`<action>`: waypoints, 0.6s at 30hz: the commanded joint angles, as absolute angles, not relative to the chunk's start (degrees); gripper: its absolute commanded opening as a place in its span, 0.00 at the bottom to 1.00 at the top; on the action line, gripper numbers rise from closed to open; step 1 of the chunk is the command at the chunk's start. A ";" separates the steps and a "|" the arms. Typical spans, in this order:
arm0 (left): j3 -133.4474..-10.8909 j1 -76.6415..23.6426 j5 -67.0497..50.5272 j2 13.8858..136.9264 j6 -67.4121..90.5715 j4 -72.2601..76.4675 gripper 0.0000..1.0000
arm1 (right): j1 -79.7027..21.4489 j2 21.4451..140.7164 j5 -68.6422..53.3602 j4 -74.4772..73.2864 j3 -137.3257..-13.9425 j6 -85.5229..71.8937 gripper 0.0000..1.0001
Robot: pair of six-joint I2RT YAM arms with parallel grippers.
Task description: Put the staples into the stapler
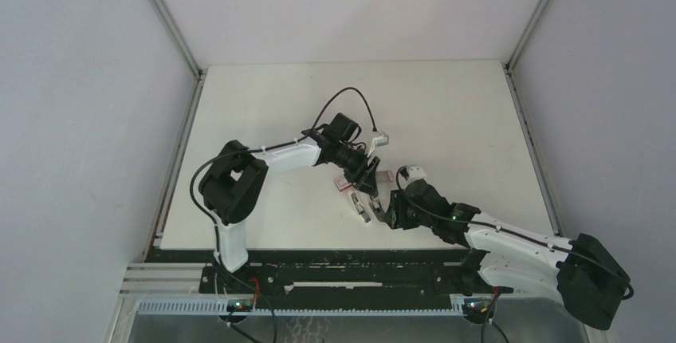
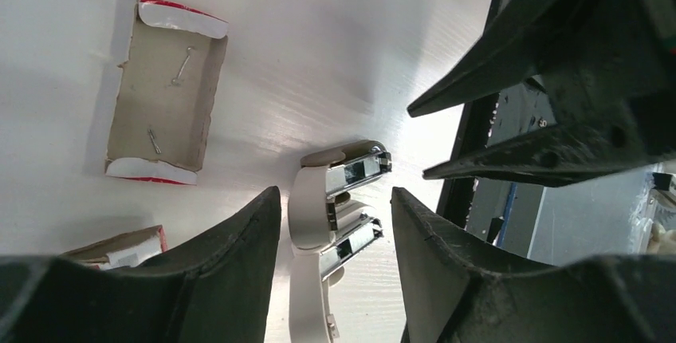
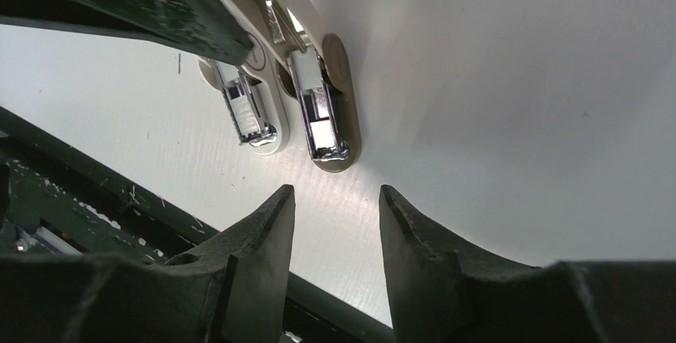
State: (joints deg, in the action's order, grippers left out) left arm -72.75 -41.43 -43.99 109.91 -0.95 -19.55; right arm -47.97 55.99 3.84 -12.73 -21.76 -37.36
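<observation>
Two staplers, white and beige, lie hinged open side by side on the table, each with its one silvery metal channel bare. They also show in the right wrist view (image 3: 319, 104) and the top view (image 1: 363, 207). My left gripper (image 2: 335, 193) is open and straddles one stapler without touching it. My right gripper (image 3: 335, 199) is open and empty, just in front of a stapler's open end. One channel (image 3: 247, 112) holds a ribbed silvery piece; I cannot tell whether it is the staples. No separate strip of staples shows.
An open cardboard tray (image 2: 167, 92) with a few loose single staples lies beyond the staplers. The red-and-white sleeve (image 2: 119, 247) lies to its left. The table's black front edge (image 3: 96, 199) runs close under the right gripper. The two grippers' fingers are close together.
</observation>
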 commanded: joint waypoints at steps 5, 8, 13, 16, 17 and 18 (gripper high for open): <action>-69.86 -43.07 -46.76 105.38 1.27 -15.65 0.58 | -47.55 52.56 3.73 -4.42 -16.90 -44.45 0.43; -69.23 -43.86 -46.31 104.94 1.61 -15.49 0.58 | -47.39 52.58 3.53 -4.33 -16.60 -44.06 0.41; -68.01 -44.95 -45.49 103.83 2.78 -14.71 0.58 | -47.11 54.45 2.35 -1.21 -15.54 -44.34 0.37; -67.52 -45.92 -44.59 103.26 3.62 -14.35 0.58 | -47.11 55.39 2.65 -0.40 -15.20 -44.60 0.34; -67.36 -46.33 -44.07 103.05 3.91 -14.33 0.58 | -47.11 55.58 2.80 -0.24 -15.08 -44.64 0.32; -67.26 -46.87 -43.40 102.75 4.45 -14.33 0.58 | -47.09 55.77 2.81 -0.04 -14.79 -44.65 0.30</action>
